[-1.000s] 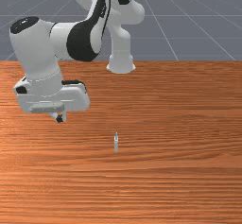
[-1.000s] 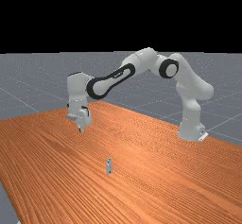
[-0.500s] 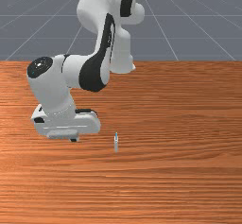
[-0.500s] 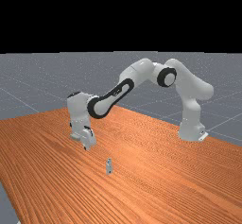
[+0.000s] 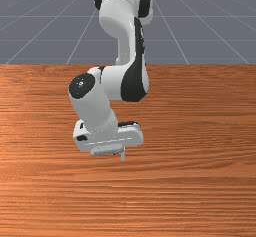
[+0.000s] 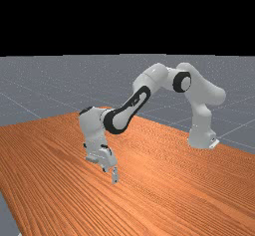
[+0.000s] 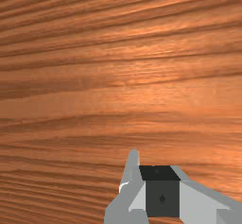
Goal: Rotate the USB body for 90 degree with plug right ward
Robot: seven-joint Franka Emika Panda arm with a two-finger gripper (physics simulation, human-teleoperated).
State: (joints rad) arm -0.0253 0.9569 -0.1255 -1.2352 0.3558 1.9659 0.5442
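In the far view, our gripper (image 6: 105,170) has come across and down toward the USB stick (image 6: 115,176) since the frame half a second ago, when open wood lay between the two. Now it is just beside the stick, on the far view's left of it. The stick has not moved on the table (image 6: 55,180), so all the change so far is ours, and the turn looks unstarted.

In the front view, we have travelled toward the front view's right, and our hand (image 5: 107,141) now covers the stick's upper part. Its lower end shows below the hand, in the same place as before, its long side still running up and down the picture. We cannot tell which end should finish pointing rightward.

In the wrist view, the fingers (image 7: 194,197) look pressed together with nothing between them, and what seems to be the stick rises just outside them, on one side. We cannot tell whether they touch it. This suggests a nudge rather than a grasp: we judge we should push near one end, low and gently. A push through the middle might slide the stick or tip it without turning it.
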